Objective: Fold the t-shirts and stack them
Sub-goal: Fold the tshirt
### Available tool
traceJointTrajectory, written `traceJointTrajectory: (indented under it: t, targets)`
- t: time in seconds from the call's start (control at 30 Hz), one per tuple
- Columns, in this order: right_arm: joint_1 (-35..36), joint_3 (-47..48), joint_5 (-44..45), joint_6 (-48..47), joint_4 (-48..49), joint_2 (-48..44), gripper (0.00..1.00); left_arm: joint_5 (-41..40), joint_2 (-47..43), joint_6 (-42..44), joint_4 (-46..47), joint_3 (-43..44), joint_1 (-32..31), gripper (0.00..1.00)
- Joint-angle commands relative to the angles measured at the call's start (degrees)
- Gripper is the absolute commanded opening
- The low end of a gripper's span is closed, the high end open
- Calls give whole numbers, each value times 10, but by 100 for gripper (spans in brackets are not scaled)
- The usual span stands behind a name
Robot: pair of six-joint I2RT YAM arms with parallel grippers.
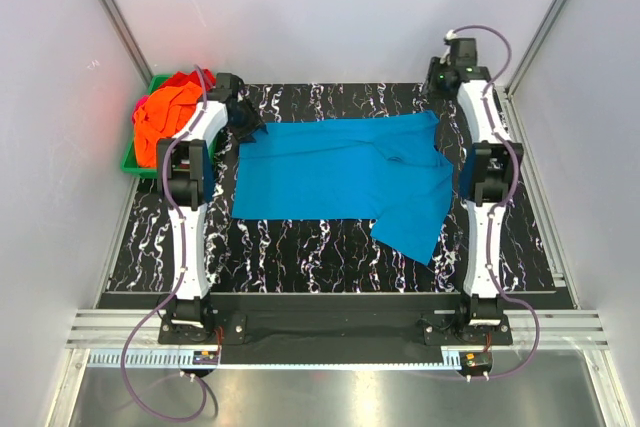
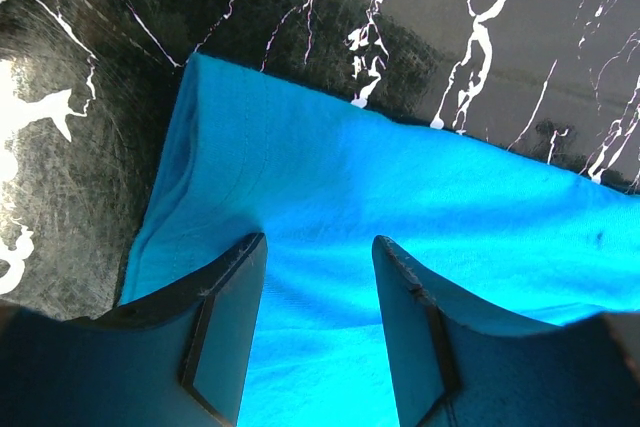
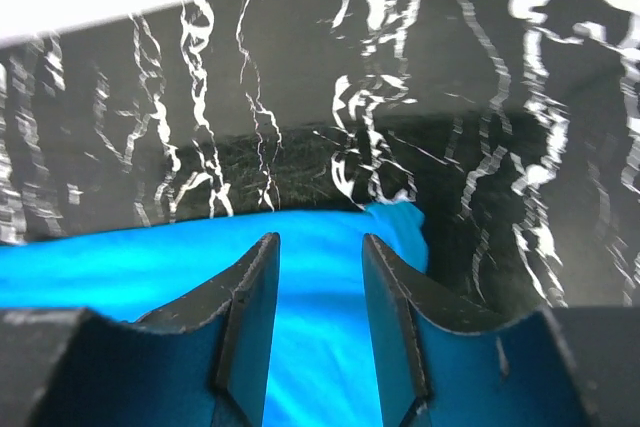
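Ideally, the left gripper and the right gripper, both open-jawed over the far corners of the soft turquoise-blue cloth t-shirt spread on the black white-veined table, close right at the edge and lift together evenly.

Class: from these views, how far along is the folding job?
Done: blue t-shirt spread out on the table. In hand: left gripper and right gripper, both open, over its far corners. Left: only the far side folded in, no stack; orange and red shirts heaped in the green bin.
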Motion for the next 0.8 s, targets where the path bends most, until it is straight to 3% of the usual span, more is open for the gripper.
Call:
traceJointTrajectory:
  t: [0.0, 0.27, 0.47, 0.77]
  targets:
    - [10, 38, 58, -70, 8, 51, 46, 1, 6, 14, -19, -22, 1, 54]
    - [10, 68, 115, -100, 19, 89, 49, 14, 17, 13, -13, -18, 1, 54]
    - [10, 59, 97, -97, 18, 95, 48, 15, 19, 11, -10, -15, 1, 54]
    - [11, 55, 54, -70, 15, 98, 23, 11, 21, 12, -8, -24, 1, 54]
